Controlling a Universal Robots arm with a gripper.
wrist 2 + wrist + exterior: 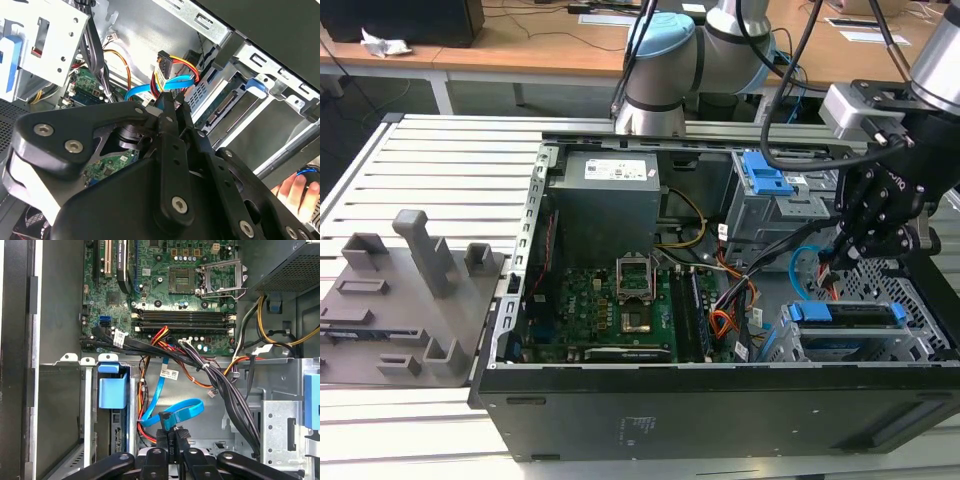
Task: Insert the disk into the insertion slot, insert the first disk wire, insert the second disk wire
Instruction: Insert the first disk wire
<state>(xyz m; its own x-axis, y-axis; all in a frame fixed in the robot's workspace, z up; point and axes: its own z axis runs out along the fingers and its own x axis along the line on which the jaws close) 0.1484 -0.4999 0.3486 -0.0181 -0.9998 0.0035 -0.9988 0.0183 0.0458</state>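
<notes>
So, we've got the open computer case (720, 410) in front of us. The disk (848, 315), in its blue frame, is already seated in the perforated drive cage (920, 300), at about 4 o'clock of the case in the exterior view. Our gripper (845, 262) hangs right at the disk's 12 o'clock. In both wrist views it's pinched tight on the dark plug of the light-blue flat cable (197, 407), which loops away from the tips. That plug isn't in the disk yet. The red, orange and black wire bundle (175, 64) ends in a black plug just past the fingertips (166, 115), loose and apart from the disk's bare connector edge. The motherboard (610, 300) sits at the cage's 9 o'clock.
</notes>
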